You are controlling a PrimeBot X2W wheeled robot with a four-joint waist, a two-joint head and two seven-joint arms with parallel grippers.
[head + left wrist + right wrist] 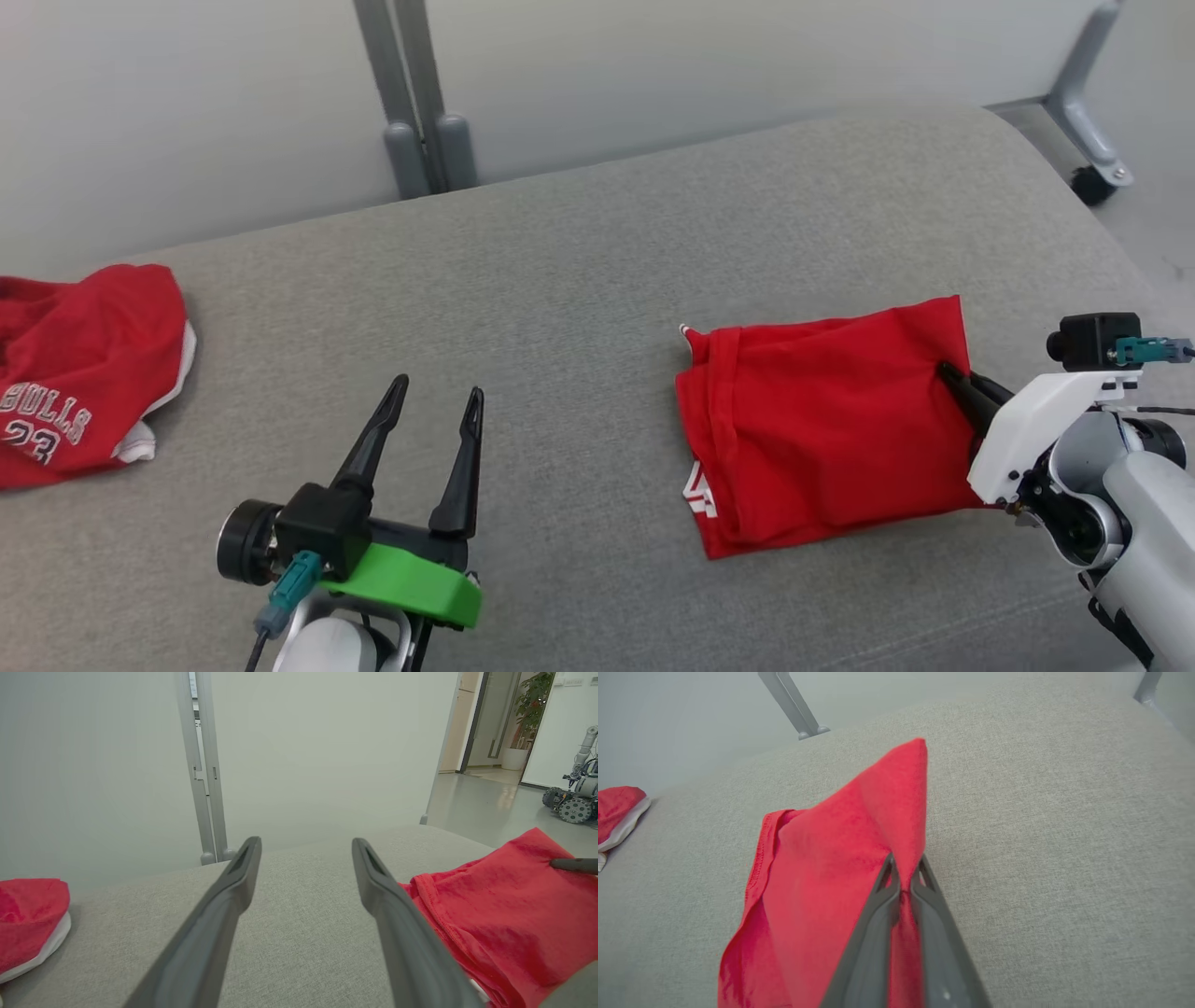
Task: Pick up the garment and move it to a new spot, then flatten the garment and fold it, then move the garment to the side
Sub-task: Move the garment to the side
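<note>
Right wrist view: right claw (906, 864) pinches the folded red garment (822, 868) at its right edge; head view: left of the garment, left claw (439, 387) stands wide, empty.

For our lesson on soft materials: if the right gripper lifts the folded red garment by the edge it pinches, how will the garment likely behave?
Probably floppy: the garment tents up at the right gripper. Its loose layers would likely hang and unfold. It looks thin, so probably light.
</note>
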